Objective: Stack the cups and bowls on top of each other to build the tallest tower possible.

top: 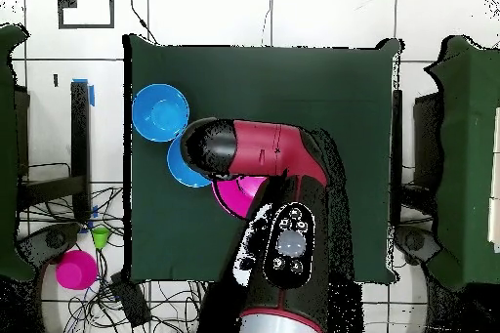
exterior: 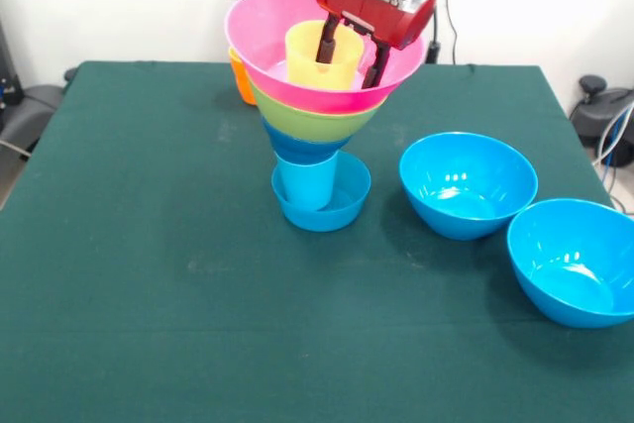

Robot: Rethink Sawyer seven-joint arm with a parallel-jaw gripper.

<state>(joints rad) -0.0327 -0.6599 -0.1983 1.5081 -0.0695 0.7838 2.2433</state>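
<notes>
Tower (exterior: 315, 116) stands near the middle of your counter (exterior: 149, 274), toward its far side: a small blue bowl (exterior: 347, 200) at the bottom, a light blue cup (exterior: 307, 183) standing in it, then a blue bowl (exterior: 302, 149), a lime green bowl (exterior: 312, 121) and the big pink bowl (exterior: 267, 42) on top, widening upward like a funnel. A yellow cup (exterior: 312, 52) sits inside the pink bowl. Your gripper (exterior: 350, 52) is lowered into the pink bowl, its fingers (exterior: 325, 42) spread, one inside the yellow cup and one outside, straddling the cup's wall; you cannot tell whether they press on it. An orange cup (exterior: 241, 81) shows just behind the tower, mostly hidden. Two large blue bowls sit apart from the tower, upright and touching each other: one (exterior: 468, 183) beside the tower, the other (exterior: 575, 263) nearer the counter's edge. In the overhead view the arm (top: 269, 153) covers most of the tower.
</notes>
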